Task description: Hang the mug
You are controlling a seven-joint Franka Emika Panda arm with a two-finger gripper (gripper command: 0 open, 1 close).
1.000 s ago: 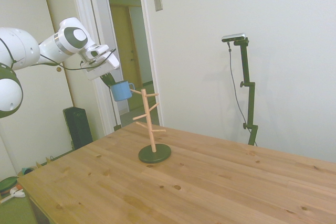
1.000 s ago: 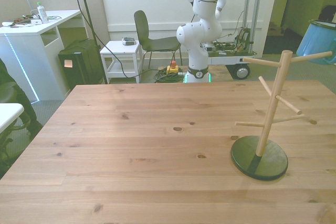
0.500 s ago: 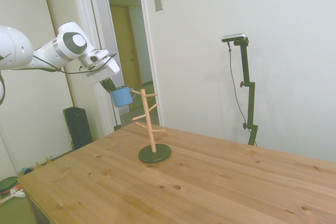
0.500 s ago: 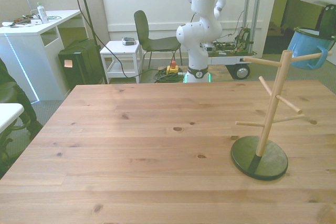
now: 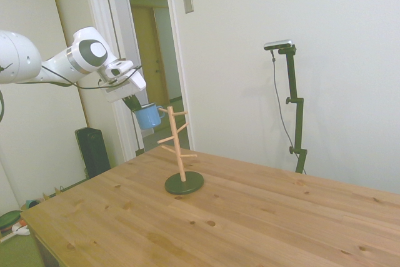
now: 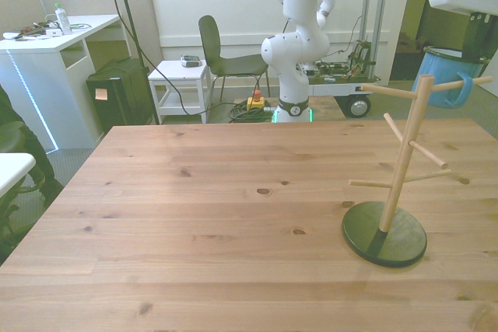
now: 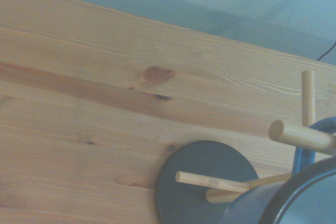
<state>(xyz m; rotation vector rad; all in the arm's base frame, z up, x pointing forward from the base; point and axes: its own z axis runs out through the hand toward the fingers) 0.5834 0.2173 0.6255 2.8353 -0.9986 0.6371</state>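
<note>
Now, nearest to the front camera is the wooden surface (image 6: 194, 215), and on it, toward the front view's right, stands the rack (image 6: 401, 169) with its dark round base (image 6: 384, 233) and thin pegs. Higher, the top peg (image 6: 464, 82) on that side passes through the blue loop handle (image 6: 464, 89) of the mug (image 6: 441, 77), so the mug is at the peg near its outer end, well above the surface. From the wrist, the same peg (image 7: 300, 137) is seen crossing the handle (image 7: 304, 150) just beside the dark rim (image 7: 294, 195).

Above the mug is the claw (image 6: 477, 33); its dark fingers reach down to the rim and seem closed on the mug. In the side view the mug (image 5: 149, 117) hangs under the claw (image 5: 135, 103), just beside the post.

I judge the task nearly done: the handle is threaded on the peg. What is left is to let the mug settle on it, open the claw and pull away. Far behind are a chair (image 6: 222, 54) and a white desk (image 6: 54, 44).
</note>
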